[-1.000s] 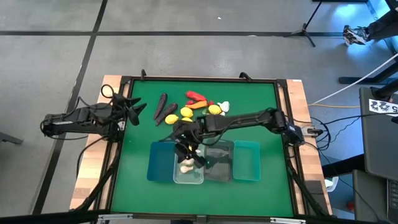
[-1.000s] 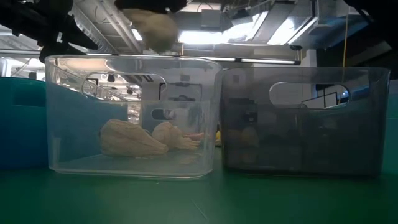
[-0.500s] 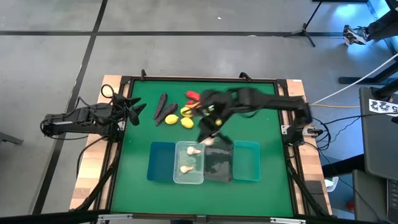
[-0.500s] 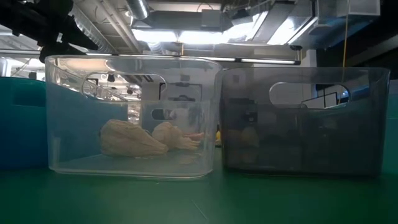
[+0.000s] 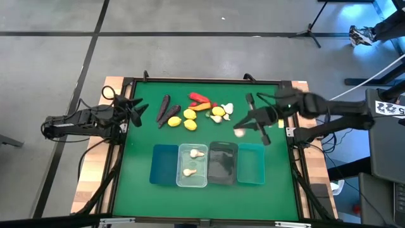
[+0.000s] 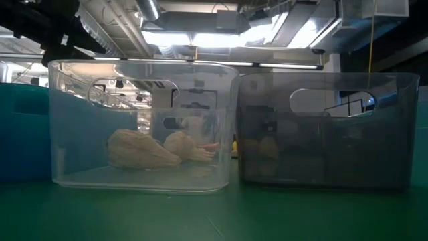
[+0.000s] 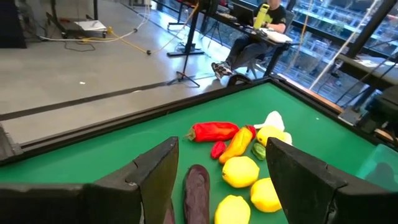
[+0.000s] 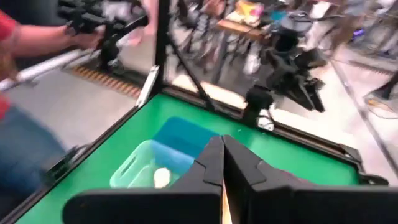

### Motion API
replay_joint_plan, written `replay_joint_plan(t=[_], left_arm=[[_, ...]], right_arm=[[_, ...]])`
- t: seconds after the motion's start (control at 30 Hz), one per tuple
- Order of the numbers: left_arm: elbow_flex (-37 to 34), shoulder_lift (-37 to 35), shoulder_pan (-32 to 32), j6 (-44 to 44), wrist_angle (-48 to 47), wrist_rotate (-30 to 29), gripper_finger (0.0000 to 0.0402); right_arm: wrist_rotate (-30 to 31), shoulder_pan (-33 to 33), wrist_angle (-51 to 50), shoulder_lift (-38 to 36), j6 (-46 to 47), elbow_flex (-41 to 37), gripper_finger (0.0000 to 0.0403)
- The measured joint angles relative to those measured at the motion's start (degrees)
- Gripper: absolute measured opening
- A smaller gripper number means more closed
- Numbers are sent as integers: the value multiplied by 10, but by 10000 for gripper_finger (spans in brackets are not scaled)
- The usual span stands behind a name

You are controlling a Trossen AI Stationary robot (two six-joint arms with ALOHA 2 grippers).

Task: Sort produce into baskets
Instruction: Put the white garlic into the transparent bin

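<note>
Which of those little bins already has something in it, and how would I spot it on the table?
Look at the row of four bins along the near edge of the green table. Second from the left, between the blue bin and the dark grey bin, stands the clear bin. It alone is see-through and holds two whitish garlic bulbs.

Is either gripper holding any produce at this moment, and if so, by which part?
A garlic bulb is held. The right gripper is above the mat beside the produce pile, jaws shut on the bulb. The left gripper waits open at the table's left edge.
</note>
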Motion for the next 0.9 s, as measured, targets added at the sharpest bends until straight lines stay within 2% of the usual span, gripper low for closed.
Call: replay_joint_plan(t=[0.13,0.3,0.5,0.67,0.73,0.9], left_arm=[[0,0,0,-8,0,-18,237],[0,0,0,-9,1,-35,237],[0,0,0,-10,0,-63,237],[0,0,0,-11,0,-75,237],[0,0,0,-11,0,-76,237],[0,0,0,-11,0,-77,237]], right_arm=[[24,-2,175,-45,31,-161,0],[16,-1,338,-22,65,-258,0],[-17,0,476,79,81,-271,0],[-76,-1,603,173,112,-271,0],[-96,-1,627,193,123,-271,0],[-97,0,649,220,139,-271,0]])
